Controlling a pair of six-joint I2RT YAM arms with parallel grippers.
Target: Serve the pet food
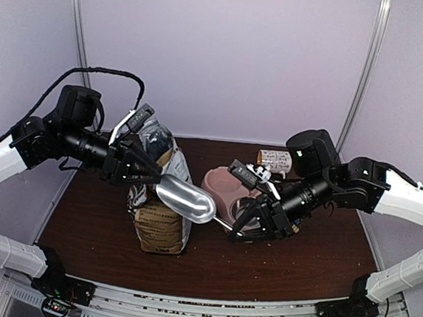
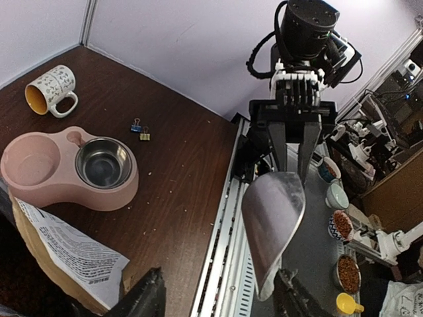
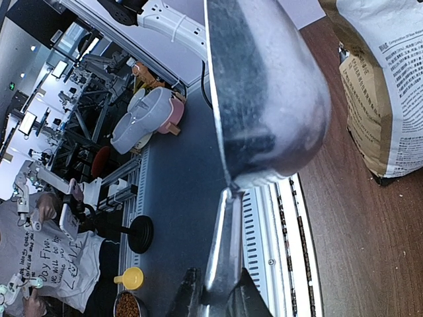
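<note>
Room: lilac walls, dark brown table (image 1: pixel 299 262).
Right gripper (image 1: pixel 241 230): clenched on the thin scoop handle, which is pinched between the fingertips in the right wrist view.
Scoop (image 1: pixel 186 198): steel, reaching from the right gripper toward the bag, with bare metal in the hollow in the left wrist view.
Left gripper (image 1: pixel 145 172): released, fingers wide apart, at the bag's crumpled top, with the scoop just ahead of them.
Bag (image 1: pixel 157 224): upright, below the left gripper and touching or just behind the scoop.
Bowl (image 1: pixel 213 182): pink, double, just behind the right gripper, with a steel cup in one well.
Mug (image 1: pixel 274 160): on its side, beyond the right gripper by the back wall.
Pet food: cannot tell where; the bag's inside is hidden in all views.
</note>
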